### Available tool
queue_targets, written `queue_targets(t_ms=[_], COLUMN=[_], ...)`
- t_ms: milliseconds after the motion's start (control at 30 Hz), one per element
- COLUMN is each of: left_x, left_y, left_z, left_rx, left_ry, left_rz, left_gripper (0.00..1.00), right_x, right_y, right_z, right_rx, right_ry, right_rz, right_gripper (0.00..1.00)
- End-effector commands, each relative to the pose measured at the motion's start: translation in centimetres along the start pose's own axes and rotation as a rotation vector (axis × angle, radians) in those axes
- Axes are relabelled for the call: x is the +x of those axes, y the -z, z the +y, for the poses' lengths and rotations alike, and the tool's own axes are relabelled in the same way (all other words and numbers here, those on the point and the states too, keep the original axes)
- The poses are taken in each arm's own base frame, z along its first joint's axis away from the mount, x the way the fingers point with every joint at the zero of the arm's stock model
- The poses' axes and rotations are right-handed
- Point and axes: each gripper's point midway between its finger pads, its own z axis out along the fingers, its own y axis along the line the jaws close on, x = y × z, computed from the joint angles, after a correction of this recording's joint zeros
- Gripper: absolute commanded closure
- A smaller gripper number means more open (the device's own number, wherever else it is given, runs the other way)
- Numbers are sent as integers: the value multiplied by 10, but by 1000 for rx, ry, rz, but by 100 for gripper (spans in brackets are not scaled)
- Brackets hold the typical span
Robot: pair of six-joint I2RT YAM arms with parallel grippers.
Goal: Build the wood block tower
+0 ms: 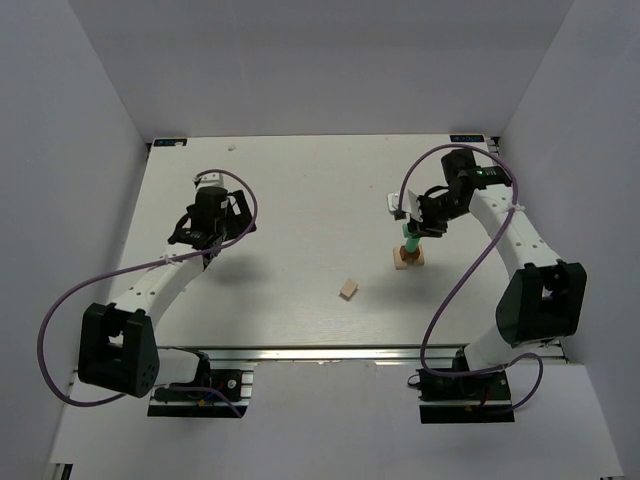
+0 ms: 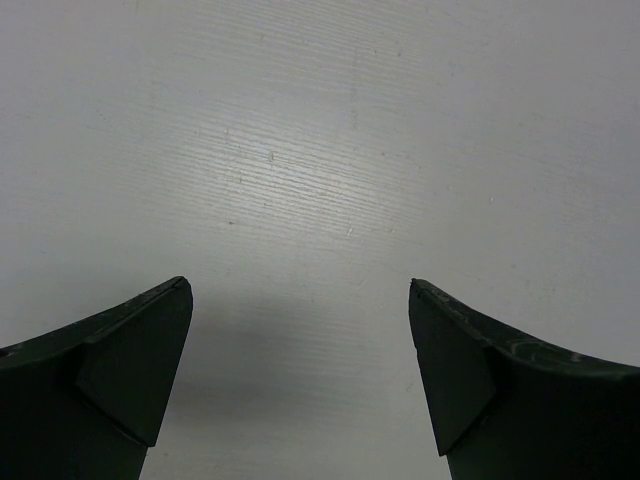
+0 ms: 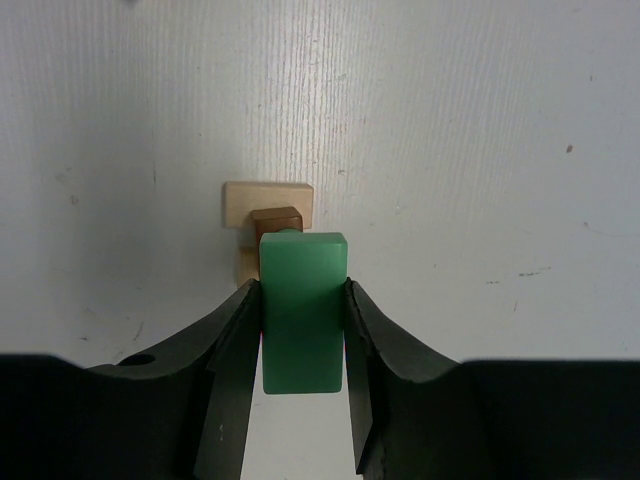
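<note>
I had the right claw (image 3: 303, 300) pinching a green block (image 3: 303, 262) by its two long sides, and the block stood straight between the jaws. The wood block tower (image 1: 408, 259) sat on the right side of the white tabletop (image 3: 480, 150), close under the tip of that claw. In the wrist camera I saw a flat tan block (image 3: 268, 200) low down and a little brown block (image 3: 277, 219) on top of it. The green block was lined up right over the brown one. I could not tell if it touched the brown block or hung just above it. I thought this was the placing step. To do it well, I would go down very slowly and keep the green block straight, not tipped, with its middle over the brown block. The brown block looked small, so a tiny push sideways could knock everything over. I would let go only when the green block rested flat. Then I would spread the jaws gently and lift straight up, so no finger dragged it. My left claw (image 2: 300, 290) was spread wide over bare tabletop, far off on the left, holding nothing. One loose tan block (image 1: 348, 289) lay on the tabletop between the arms, near the tower but not touching it. I guessed it would go on later.
</note>
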Motion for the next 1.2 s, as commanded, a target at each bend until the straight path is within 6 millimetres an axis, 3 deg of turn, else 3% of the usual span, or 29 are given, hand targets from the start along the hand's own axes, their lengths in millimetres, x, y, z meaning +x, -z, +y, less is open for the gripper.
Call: queue_targets(t_ms=[0, 433, 1167], left_x=[-20, -20, -18], left_y=[5, 0, -11], left_z=[-6, -1, -5], left_rx=[12, -22, -15], left_ry=[11, 8, -12], left_rz=[-46, -49, -20], left_gripper=[2, 2, 2], right_x=[0, 18, 22], right_y=[-4, -15, -22], right_z=[-2, 3, -8], right_rx=[0, -53, -39], right_ry=[2, -41, -41], right_rz=[-26, -8, -27], right_gripper=[91, 86, 83])
